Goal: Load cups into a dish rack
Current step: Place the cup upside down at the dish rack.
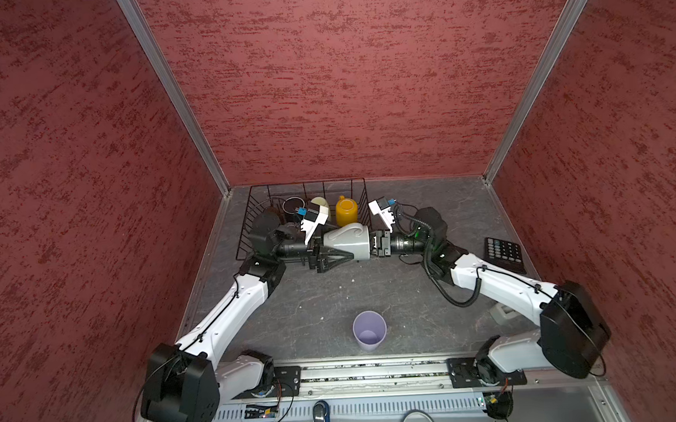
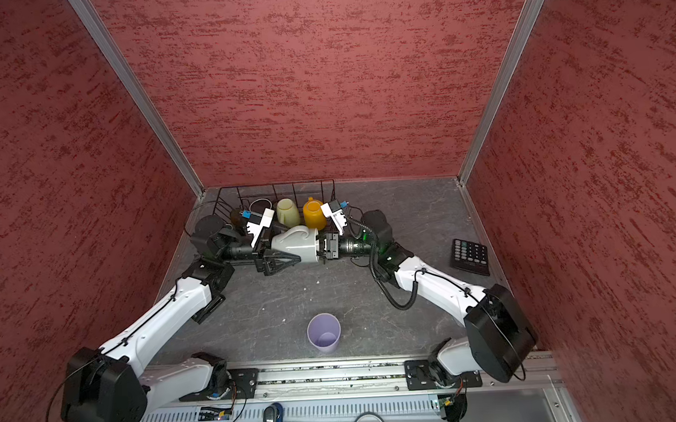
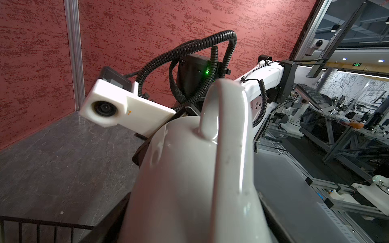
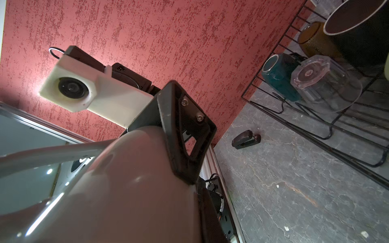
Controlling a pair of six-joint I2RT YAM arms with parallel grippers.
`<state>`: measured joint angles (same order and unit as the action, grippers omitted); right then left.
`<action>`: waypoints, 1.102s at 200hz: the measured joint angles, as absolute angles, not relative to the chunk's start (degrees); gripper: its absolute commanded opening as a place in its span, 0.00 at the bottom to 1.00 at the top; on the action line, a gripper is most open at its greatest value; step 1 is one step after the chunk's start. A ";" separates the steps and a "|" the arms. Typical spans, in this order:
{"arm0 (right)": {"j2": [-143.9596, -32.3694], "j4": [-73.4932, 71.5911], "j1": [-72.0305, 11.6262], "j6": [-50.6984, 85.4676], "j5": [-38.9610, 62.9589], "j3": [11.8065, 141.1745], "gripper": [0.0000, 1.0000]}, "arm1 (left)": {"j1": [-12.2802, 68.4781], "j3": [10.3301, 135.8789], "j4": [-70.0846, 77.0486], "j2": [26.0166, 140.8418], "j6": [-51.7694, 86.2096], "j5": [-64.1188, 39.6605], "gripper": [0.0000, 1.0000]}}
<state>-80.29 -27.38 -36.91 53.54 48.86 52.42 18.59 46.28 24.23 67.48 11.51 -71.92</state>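
Note:
A grey mug (image 1: 346, 241) (image 2: 296, 244) hangs on its side in front of the dish rack (image 1: 307, 183), handle up, held from both ends. My left gripper (image 1: 342, 246) is shut on its narrow base, with dark fingers along both sides of the mug (image 3: 189, 178). My right gripper (image 1: 375, 246) is shut on the rim at the mug's mouth (image 4: 126, 189). In the rack are a yellow mug (image 1: 346, 210), a pale green mug (image 1: 320, 205), a black mug (image 4: 362, 31), a teal mug (image 4: 277, 77), a clear glass (image 4: 322, 84) and an amber tumbler (image 4: 313, 40). A lilac tumbler (image 1: 369, 330) stands upright near the front.
A black calculator (image 1: 505, 253) lies at the right edge of the table, behind the right arm. A black stapler (image 4: 246, 140) lies on the table by the left wall. Red walls close in three sides. The arms' base rail (image 1: 376, 370) runs along the front.

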 measured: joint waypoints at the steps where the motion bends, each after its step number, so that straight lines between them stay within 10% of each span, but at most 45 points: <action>1: -80.29 -27.38 -36.88 53.56 48.86 52.42 0.09 | 18.59 46.30 24.21 67.48 11.53 -71.92 0.10; 130: -74.56 -22.52 -35.14 49.69 41.71 51.44 0.67 | 14.24 46.78 16.99 64.82 10.63 -67.66 0.00; 220: -58.02 2.39 -30.89 39.18 17.52 50.54 0.96 | 11.79 68.71 -20.29 73.19 0.78 -51.29 0.00</action>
